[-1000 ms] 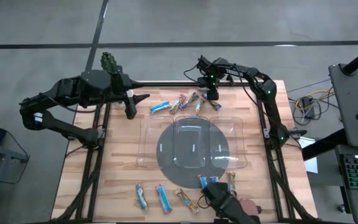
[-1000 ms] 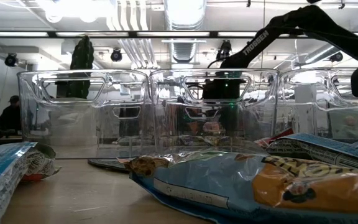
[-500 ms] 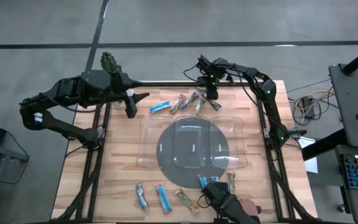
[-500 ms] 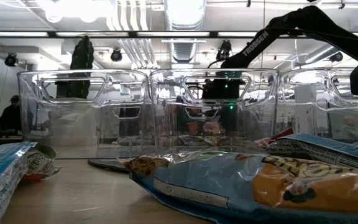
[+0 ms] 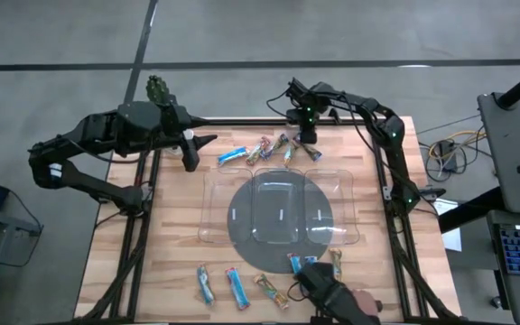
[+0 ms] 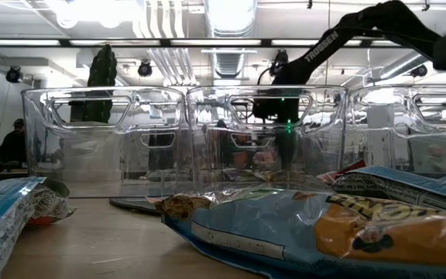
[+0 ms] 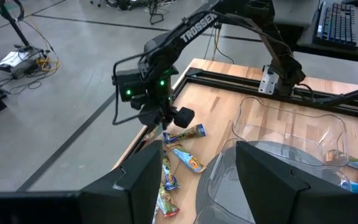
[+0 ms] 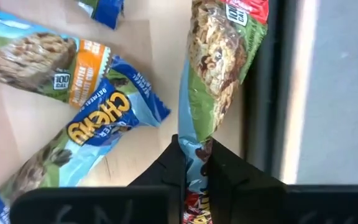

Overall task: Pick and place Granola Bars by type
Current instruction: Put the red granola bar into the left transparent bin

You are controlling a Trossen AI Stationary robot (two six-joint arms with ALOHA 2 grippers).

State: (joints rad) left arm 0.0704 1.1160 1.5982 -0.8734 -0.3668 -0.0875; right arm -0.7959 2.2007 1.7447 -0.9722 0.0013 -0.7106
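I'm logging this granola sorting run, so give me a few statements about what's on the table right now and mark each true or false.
1. The right gripper is shut on a green-and-red bar. True.
2. The left gripper holds a blue bar. False: it is open and holds nothing.
3. The clear tray already holds several bars. False: its compartments show none.
4. Bars also lie along the table's near edge. True.

Granola Bars [image 5: 262,151] lie in two loose groups on the tabletop — blue and multicoloured wrappers at the far edge, one nipped around its middle — more along the near edge [image 5: 236,287].
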